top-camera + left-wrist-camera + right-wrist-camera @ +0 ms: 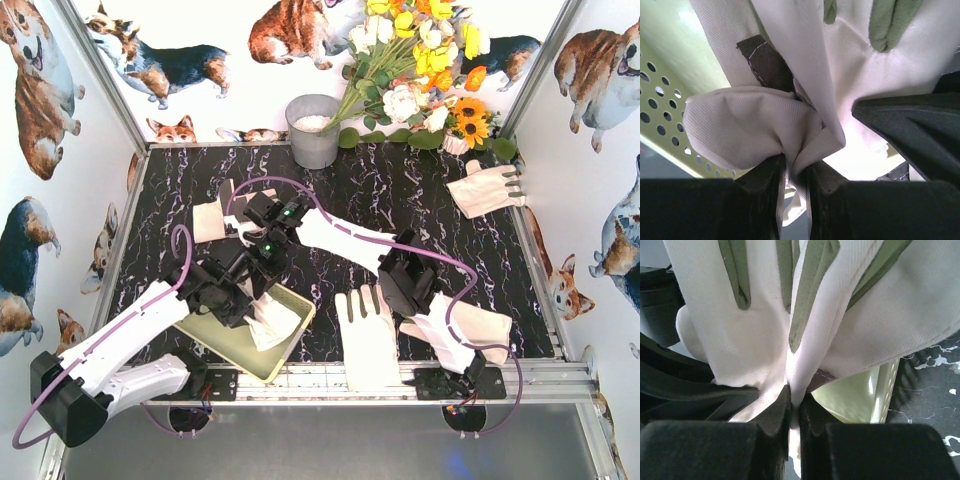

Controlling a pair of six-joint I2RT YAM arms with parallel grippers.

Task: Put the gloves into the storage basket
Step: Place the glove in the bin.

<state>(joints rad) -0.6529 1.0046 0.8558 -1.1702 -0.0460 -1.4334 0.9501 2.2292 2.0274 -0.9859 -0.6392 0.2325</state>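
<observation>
Pinching w/ both claws right now. L gripper [796, 162] is closed to a slit on a bunched fold of the held glove [755, 125], white twill w/ a dark patch, and the cloth puffs out above the fingertips. R gripper [794, 397] is nipped just as tight on a pleat of the same white fabric, w/ olive-grey finger strips fanning up from the pinch. I can't tell if it's one glove or two bunched together.

From overhead I see both claws meeting over the basket [225, 345], w/ the cloth hanging between them and its lower end down inside. The basket is pale yellow-green w/ a perforated wall and sits skewed at the near-L of the table [400, 200]. That hanging end is all I can make out in it.

Just R of the basket, a flat glove [365, 335] lies at the near edge. Another glove [480, 330] is partly under the R arm. The far-R glove [487, 188] lies by the R wall, and the far-L glove [210, 220] is partly hidden behind the arms.

A grey bucket [313, 130] stands at the back w/ something white inside that I can't ID. Flowers [420, 70] lean beside it.

The tabletop is black marble-look w/ white veins, and the walls are white w/ corgi prints [40, 80].
</observation>
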